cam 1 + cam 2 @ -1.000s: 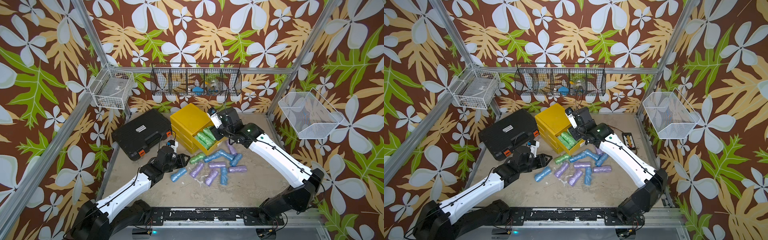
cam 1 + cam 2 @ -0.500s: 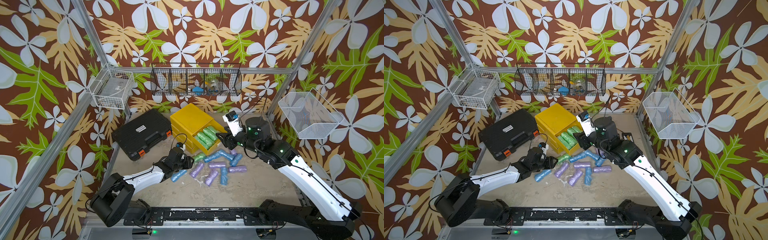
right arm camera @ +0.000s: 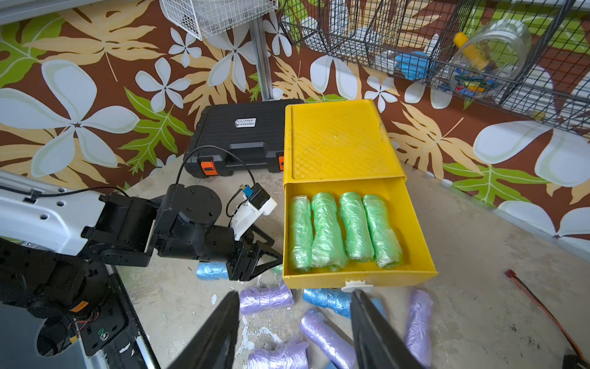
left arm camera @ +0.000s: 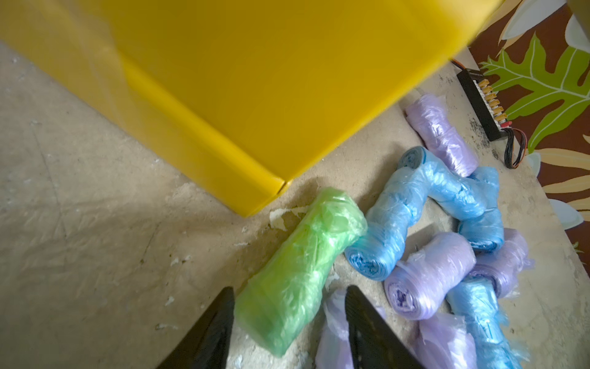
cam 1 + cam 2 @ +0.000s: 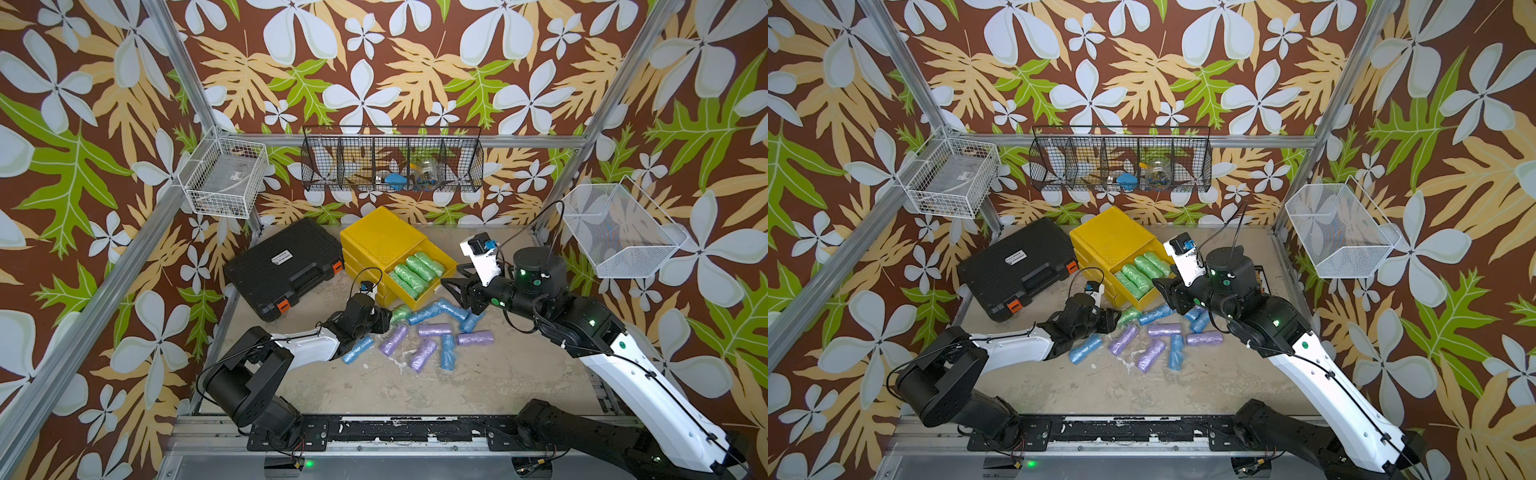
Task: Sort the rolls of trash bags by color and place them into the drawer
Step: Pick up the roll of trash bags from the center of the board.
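We find the yellow drawer (image 3: 383,276) pulled out of its cabinet (image 5: 380,237) at the back of the surface (image 5: 374,386). Four pale green rolls (image 3: 341,230) lie side by side inside it, filling most of its width; both top views show the same row. In front of the drawer, the other rolls lie loose on the surface in a cluster. One loose green roll (image 4: 300,265) lies just off the drawer's front corner, with one end pointing toward that corner. Beside it the blue rolls (image 4: 392,220) and lilac rolls (image 4: 431,271) lie mixed, several touching or crossing one another. One blue roll (image 5: 1086,348) lies apart from the cluster, next to the left arm's wrist.

The left gripper (image 4: 289,289) sits low at the near end of the loose green roll. Its jaws are parted on either side of that end: one finger is right against the film, and the other stands clear with a gap. The roll rests on the surface. The right gripper (image 3: 295,292) hovers above the cluster, just in front of the drawer's front wall, with its jaws wide apart and nothing between them. A black tool case (image 5: 286,268) lies closed beside the cabinet.
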You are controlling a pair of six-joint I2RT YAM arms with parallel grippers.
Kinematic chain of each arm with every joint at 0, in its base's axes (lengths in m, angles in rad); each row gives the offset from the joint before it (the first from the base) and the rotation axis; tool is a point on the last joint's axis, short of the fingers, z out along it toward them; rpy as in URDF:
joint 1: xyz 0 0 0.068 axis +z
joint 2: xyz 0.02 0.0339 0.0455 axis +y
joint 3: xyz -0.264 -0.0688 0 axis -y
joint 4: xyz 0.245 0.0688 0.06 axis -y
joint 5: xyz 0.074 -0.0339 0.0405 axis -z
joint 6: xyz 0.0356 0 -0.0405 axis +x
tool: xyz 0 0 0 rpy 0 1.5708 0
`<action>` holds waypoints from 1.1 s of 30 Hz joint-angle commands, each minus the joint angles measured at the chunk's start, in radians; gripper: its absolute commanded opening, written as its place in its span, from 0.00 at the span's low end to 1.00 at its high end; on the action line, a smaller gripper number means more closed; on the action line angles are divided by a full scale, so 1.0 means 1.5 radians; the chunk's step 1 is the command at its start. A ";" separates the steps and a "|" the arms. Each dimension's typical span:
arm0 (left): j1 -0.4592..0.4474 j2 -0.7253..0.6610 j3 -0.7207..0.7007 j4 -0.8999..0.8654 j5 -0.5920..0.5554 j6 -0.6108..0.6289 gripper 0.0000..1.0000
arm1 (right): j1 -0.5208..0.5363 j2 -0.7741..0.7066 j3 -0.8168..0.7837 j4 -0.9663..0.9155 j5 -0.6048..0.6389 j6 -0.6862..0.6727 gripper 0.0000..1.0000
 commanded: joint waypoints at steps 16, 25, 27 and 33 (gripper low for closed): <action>-0.001 0.090 -0.027 0.089 0.062 0.012 0.55 | 0.000 0.001 0.000 -0.004 -0.023 0.006 0.55; -0.001 0.067 -0.064 0.105 0.085 0.011 0.30 | 0.000 0.001 -0.010 0.013 -0.028 0.012 0.54; -0.001 0.059 -0.067 0.103 0.096 0.012 0.21 | -0.001 -0.001 -0.013 0.018 -0.029 0.016 0.54; -0.001 0.019 -0.075 0.071 0.104 0.009 0.10 | 0.000 -0.004 -0.028 0.033 -0.039 0.028 0.54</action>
